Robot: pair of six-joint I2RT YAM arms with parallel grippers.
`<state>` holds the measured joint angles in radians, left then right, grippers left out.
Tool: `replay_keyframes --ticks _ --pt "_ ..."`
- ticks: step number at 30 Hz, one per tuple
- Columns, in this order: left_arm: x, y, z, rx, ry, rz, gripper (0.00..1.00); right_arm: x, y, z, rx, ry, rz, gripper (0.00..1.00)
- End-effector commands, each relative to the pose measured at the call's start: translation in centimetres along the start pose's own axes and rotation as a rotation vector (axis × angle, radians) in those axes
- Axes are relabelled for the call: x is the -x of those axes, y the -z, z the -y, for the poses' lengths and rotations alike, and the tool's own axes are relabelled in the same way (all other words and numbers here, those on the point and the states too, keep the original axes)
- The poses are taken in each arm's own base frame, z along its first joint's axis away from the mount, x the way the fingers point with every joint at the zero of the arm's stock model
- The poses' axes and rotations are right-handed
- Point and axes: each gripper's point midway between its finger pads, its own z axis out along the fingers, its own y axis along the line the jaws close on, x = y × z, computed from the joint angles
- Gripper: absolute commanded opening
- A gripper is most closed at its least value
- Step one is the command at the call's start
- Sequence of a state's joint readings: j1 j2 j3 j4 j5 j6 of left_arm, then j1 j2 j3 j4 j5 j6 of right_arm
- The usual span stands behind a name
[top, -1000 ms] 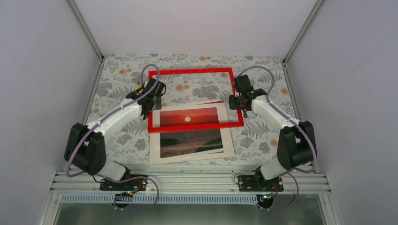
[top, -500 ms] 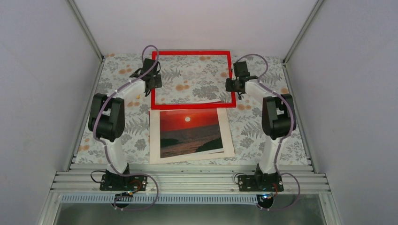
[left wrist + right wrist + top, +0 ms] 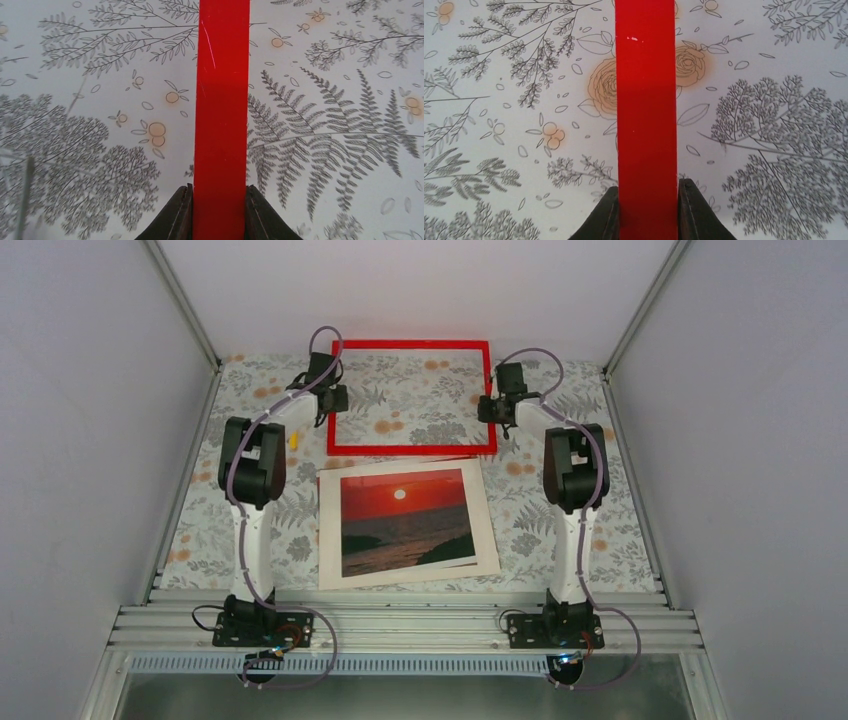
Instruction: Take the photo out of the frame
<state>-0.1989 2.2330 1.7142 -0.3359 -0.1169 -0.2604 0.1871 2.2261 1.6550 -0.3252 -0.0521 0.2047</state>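
Clamping the side rails of the thin bright red rectangular frame [image 3: 410,449], left tool [image 3: 218,194] and right tool [image 3: 646,194] have carried it off the white-bordered sunset photo [image 3: 405,520], now uncovered base-side of them. Removal appears complete.

Both arms share one build: white tubular links joined by chunky black joint housings with rounded corners. The left arm [image 3: 252,465] and the right arm [image 3: 572,465] each carry a thin lilac-grey cable [image 3: 322,332] that runs outside the shell. It loops free above the wrist at 12 o'clock and curls again near the base [image 3: 245,625] at 6 o'clock. Each base is a flat black plate with a touch of red wiring beside it. The left hand [image 3: 331,400] and the right hand [image 3: 491,408] are black and compact. In the wrist views their fingers [image 3: 177,217] are dark, matte, tapering wedges with a fine paler line along the inner edge.
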Motion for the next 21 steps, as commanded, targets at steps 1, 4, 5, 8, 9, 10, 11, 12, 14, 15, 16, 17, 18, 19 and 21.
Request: replay_keyframes --ticks 1,4,5,8,9,10,11,12,14,15,16,17,18,19,21 --pt "0.8 -1.4 2.0 -0.095 0.047 -0.003 0.08 3.1 -0.9 -2.1 0.119 -0.049 0.089 0.06" --pt "0.4 -2.6 2.0 -0.095 0.043 -0.027 0.1 2.8 -1.9 -1.5 0.121 -0.058 0.074 0.08" --pt "0.2 -3.0 2.1 -0.097 0.041 -0.039 0.11 2.5 -2.2 -1.5 0.127 -0.063 0.067 0.09" --pt "-0.6 -4.1 2.0 -0.094 0.043 -0.077 0.13 2.1 -2.6 -1.3 0.13 -0.073 0.057 0.15" --pt "-0.8 -4.3 2.1 -0.094 0.044 -0.083 0.15 2.0 -2.7 -1.3 0.132 -0.074 0.055 0.17" --pt "-1.0 -4.4 2.1 -0.095 0.046 -0.086 0.18 2.0 -2.7 -1.2 0.132 -0.074 0.054 0.2" --pt "-1.1 -4.5 2.0 -0.095 0.048 -0.09 0.2 1.9 -2.7 -1.2 0.13 -0.073 0.052 0.22" --pt "-1.1 -4.6 2.0 -0.096 0.048 -0.092 0.21 1.9 -2.8 -1.0 0.126 -0.073 0.052 0.23" --pt "-1.1 -4.6 1.9 -0.091 0.05 -0.098 0.24 2.2 -2.6 -0.5 0.117 -0.078 0.056 0.28" --pt "-0.9 -4.6 1.7 -0.089 0.051 -0.099 0.26 2.3 -2.5 -0.3 0.115 -0.079 0.057 0.3" --pt "-0.8 -4.4 1.7 -0.086 0.052 -0.098 0.3 2.5 -2.2 -0.1 0.11 -0.081 0.056 0.32" --pt "-0.6 -4.0 1.8 -0.089 0.052 -0.095 0.35 2.8 -1.8 0.0 0.105 -0.08 0.06 0.35" --pt "-0.4 -3.5 1.7 -0.092 0.055 -0.09 0.39 2.8 -1.4 0.1 0.099 -0.079 0.059 0.38" --pt "-0.2 -3.0 1.8 -0.097 0.056 -0.083 0.43 2.9 -0.9 0.1 0.096 -0.076 0.059 0.41" --pt "0.7 -1.4 1.9 -0.107 0.065 -0.059 0.51 2.9 0.3 -0.1 0.1 -0.073 0.057 0.49"
